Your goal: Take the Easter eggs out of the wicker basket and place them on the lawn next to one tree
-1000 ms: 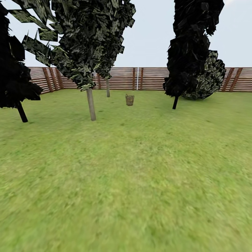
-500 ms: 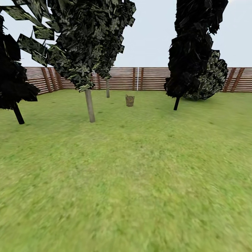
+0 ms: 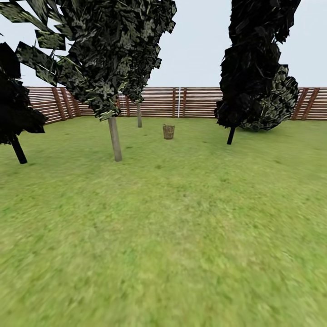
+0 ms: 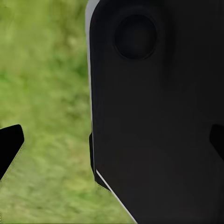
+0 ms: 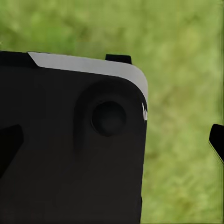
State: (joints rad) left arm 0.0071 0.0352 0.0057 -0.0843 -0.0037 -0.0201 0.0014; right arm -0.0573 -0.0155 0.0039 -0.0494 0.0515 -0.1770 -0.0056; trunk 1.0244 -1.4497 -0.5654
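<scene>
The robot should drive straight over the lawn (image 3: 181,236) to the basket (image 3: 168,131), stopping within reach; both hands are spread.

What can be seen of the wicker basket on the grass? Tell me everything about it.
The small brown woven wicker basket stands upright, far off on the mottled green lawn, bucket-shaped and a little wider at the rim. It is in front of the brown slatted wooden fence, between the grey-brown tree trunk and the thin dark trunk, touching neither. Its contents are too small to tell.
</scene>
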